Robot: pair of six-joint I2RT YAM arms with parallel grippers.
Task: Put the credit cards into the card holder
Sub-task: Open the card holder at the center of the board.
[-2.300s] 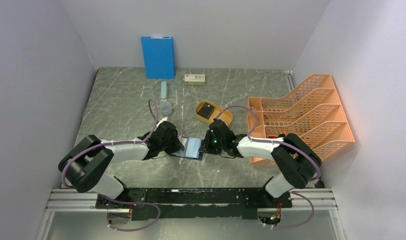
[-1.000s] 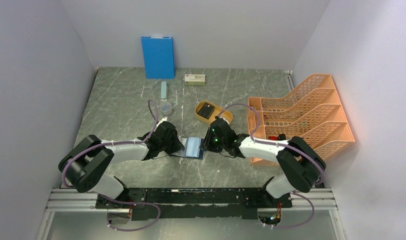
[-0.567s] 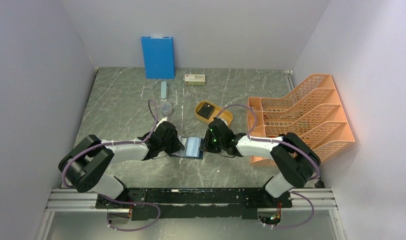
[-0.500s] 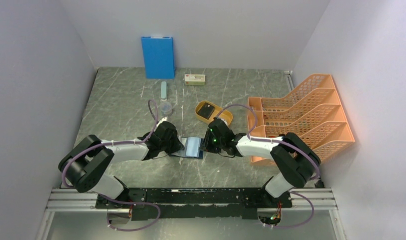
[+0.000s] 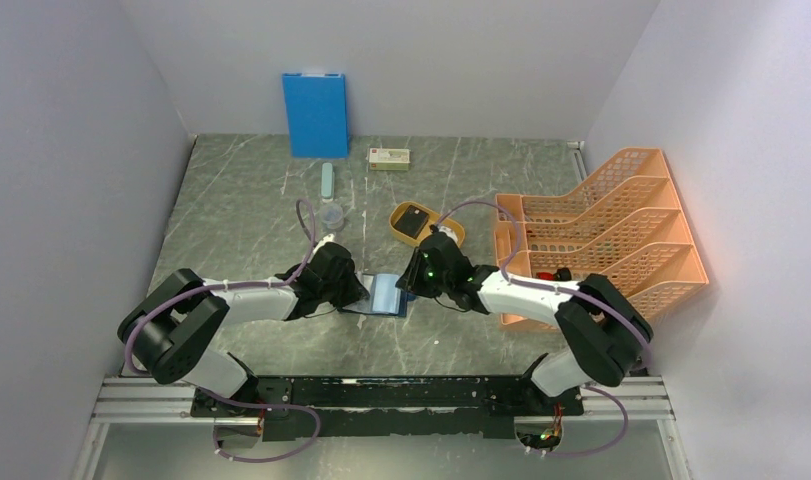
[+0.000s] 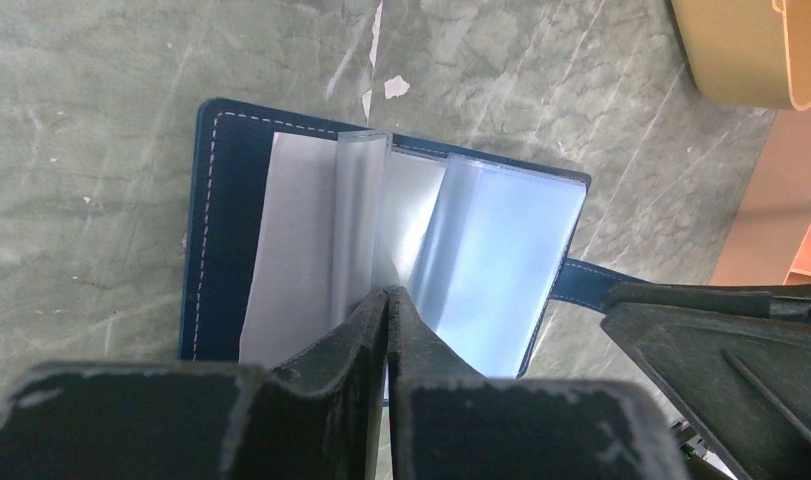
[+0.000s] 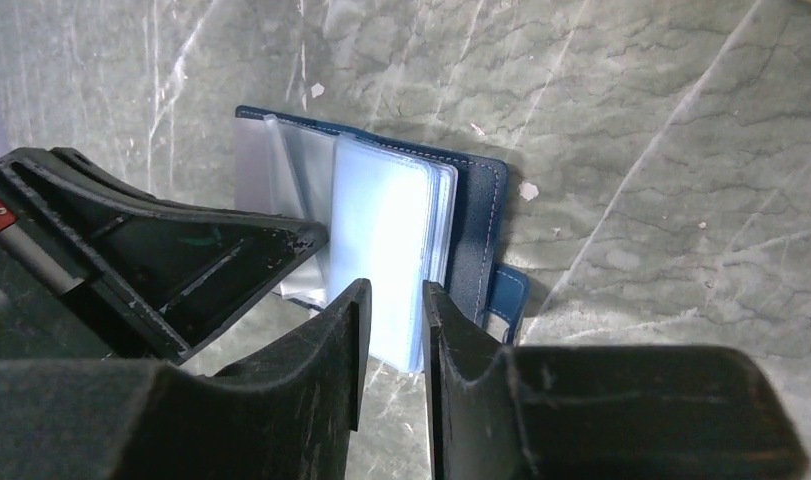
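Note:
The dark navy card holder (image 5: pixel 384 295) lies open on the table between both arms, its clear sleeves (image 6: pixel 481 250) fanned out and its snap tab (image 7: pixel 508 297) at the right. My left gripper (image 6: pixel 386 293) is shut on one upright clear sleeve (image 6: pixel 359 200) at the fold. My right gripper (image 7: pixel 393 290) hovers over the near edge of the right sleeve stack (image 7: pixel 386 240), its jaws a narrow gap apart with nothing between them. From above, the left gripper (image 5: pixel 359 290) and right gripper (image 5: pixel 409 285) flank the holder. I cannot make out the credit cards.
A yellow oval tray (image 5: pixel 451 235) with a dark flat thing in it sits behind the right gripper. An orange file rack (image 5: pixel 601 235) stands at the right. At the back are a blue board (image 5: pixel 316 114), a small box (image 5: pixel 390 158), a pale bar (image 5: pixel 327 180) and a clear cup (image 5: pixel 331 214).
My right wrist has shifted slightly away from me and its elbow has swung right. The left arm and the card holder have stayed put.

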